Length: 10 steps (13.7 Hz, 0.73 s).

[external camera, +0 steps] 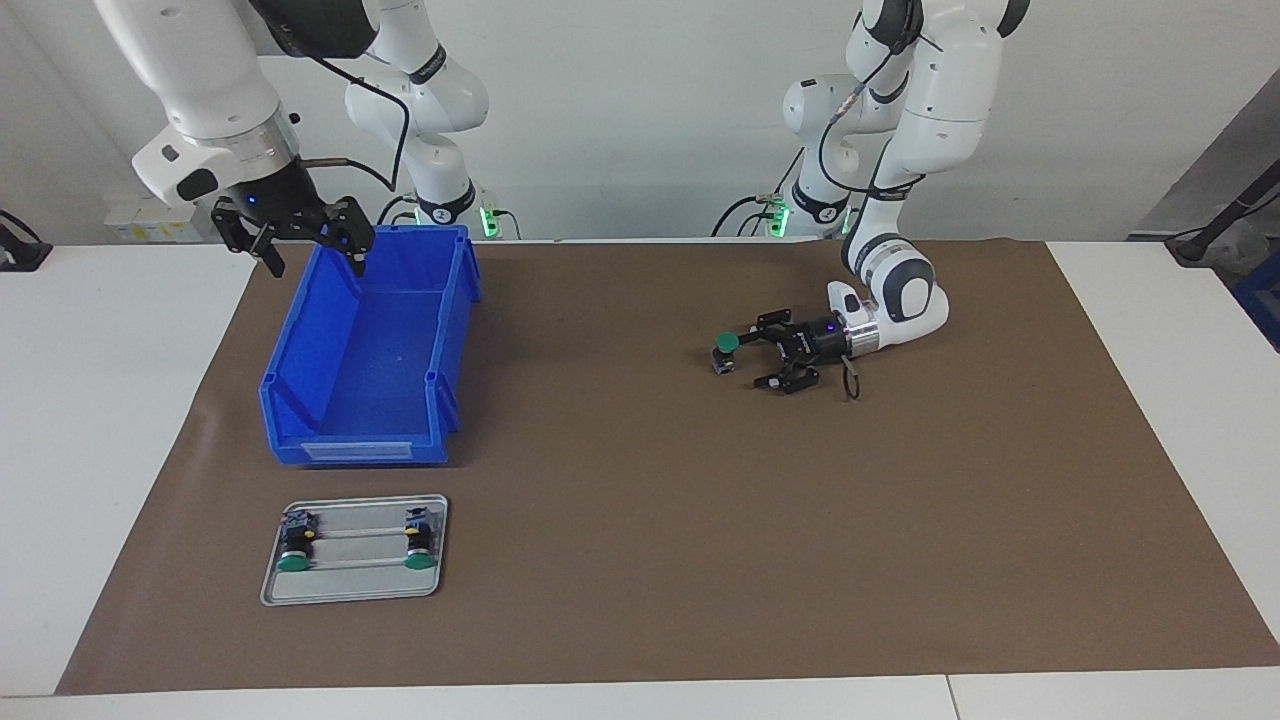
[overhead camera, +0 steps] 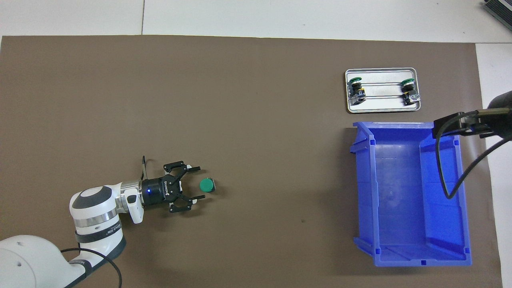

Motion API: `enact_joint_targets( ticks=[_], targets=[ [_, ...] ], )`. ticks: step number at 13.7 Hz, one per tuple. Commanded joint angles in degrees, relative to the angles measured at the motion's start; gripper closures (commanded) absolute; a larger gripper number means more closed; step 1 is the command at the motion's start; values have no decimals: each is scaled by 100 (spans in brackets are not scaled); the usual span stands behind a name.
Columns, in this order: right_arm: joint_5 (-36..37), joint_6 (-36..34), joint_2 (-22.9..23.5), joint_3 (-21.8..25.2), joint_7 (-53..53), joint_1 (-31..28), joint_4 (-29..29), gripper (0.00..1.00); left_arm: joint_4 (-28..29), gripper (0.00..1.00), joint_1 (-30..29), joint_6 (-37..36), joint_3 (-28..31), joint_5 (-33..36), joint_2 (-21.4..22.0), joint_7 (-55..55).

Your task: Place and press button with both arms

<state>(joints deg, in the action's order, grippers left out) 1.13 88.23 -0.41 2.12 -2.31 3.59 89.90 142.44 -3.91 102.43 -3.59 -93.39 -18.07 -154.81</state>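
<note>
Button (external camera: pixel 726 346), green-capped: upright on the brown mat (external camera: pixel 640 560), toward the left arm's end from the blue bin (external camera: pixel 370 360). Left gripper (external camera: pixel 752 353): low, fingers spread just short of the button, not clamping. Right gripper (external camera: pixel 312 258): fingers apart, over the bin's rim.

blue open bin (external camera: pixel 370 350) (overhead camera: pixel 412 192) standing on a brown mat (external camera: pixel 650 560) (overhead camera: pixel 200 100) toward the right arm's end of the table, nothing showing inside. small metal tray (external camera: pixel 350 590) (overhead camera: pixel 382 109) lying just beside the bin, farther from the robots, apart from it. white tabletop (external camera: pixel 100 400) (overhead camera: pixel 280 16) showing around the mat's edges.
</note>
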Motion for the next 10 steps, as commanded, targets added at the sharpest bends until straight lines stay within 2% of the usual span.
enact_joint_targets(
  ticks=[1, 5, 10],
  targets=[
    [10, -34, -109, -63, -77, -51, 89, 0, -180, 8, -574, -267, -11, 626, 119, 458],
    [10, -43, -109, -71, -77, -51, 89, 0, -1391, 12, -1032, -757, 112, 1769, 119, 2406],
    [10, -34, -109, -63, -77, -51, 98, 0, -3500, 12, -1385, -1584, 112, 2860, 180, 5639]
  ],
)
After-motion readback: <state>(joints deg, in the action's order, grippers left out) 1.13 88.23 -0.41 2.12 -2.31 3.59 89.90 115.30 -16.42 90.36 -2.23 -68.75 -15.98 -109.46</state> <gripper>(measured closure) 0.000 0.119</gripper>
